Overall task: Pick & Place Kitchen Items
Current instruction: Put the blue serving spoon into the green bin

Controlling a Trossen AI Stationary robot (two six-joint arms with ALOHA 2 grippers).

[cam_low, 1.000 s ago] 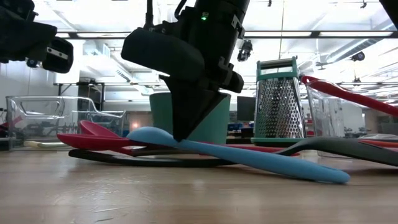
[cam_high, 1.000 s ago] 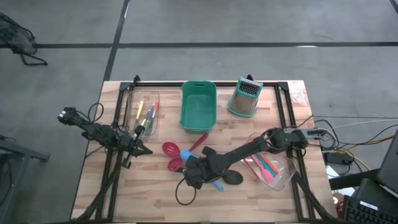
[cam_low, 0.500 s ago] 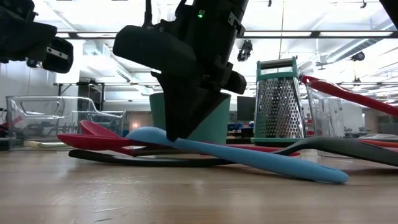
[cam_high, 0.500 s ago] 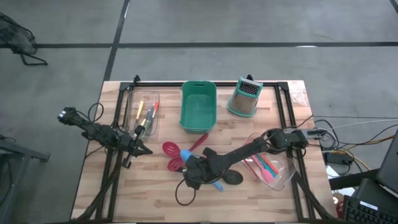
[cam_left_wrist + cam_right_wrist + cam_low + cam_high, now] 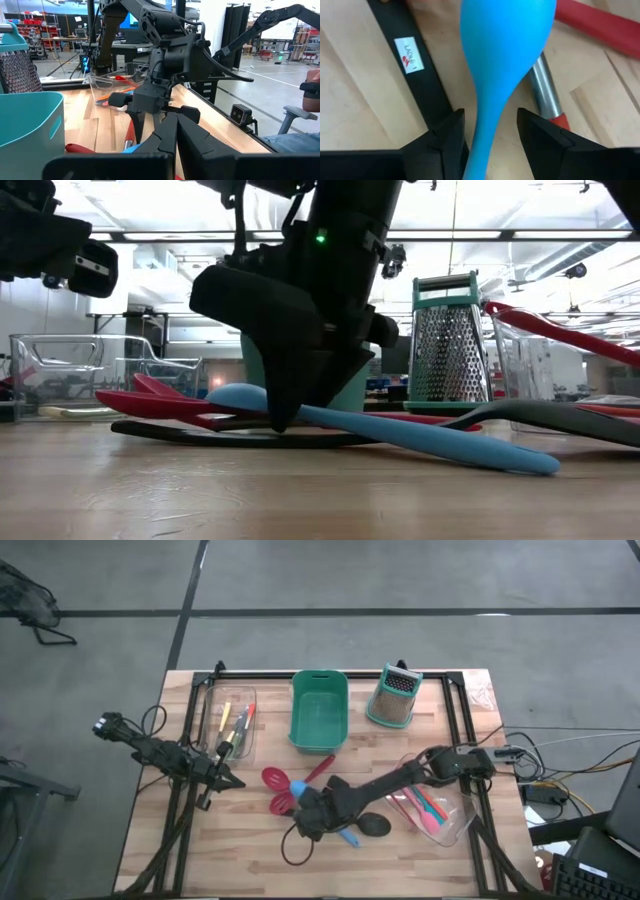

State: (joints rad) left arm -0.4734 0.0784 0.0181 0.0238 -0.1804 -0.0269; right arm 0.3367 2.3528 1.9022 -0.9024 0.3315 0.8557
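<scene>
1. Now the right gripper [image 5: 487,137] is hovering low, fingers [image 5: 442,137] parted astride the blue spoon [image 5: 502,55], which is lying on the surface [image 5: 230,840].
2. The left gripper [image 5: 228,780] is waiting beside the clear tray [image 5: 228,725], fingers closed.

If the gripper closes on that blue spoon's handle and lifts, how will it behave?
The blue spoon looks smooth and glossy, so it may slip between the fingers. Its handle is rounded and tapers, so it could twist in the grip. It lies across other utensils rather than flat on the table, so lifting it will probably nudge the ladle beneath.
</scene>
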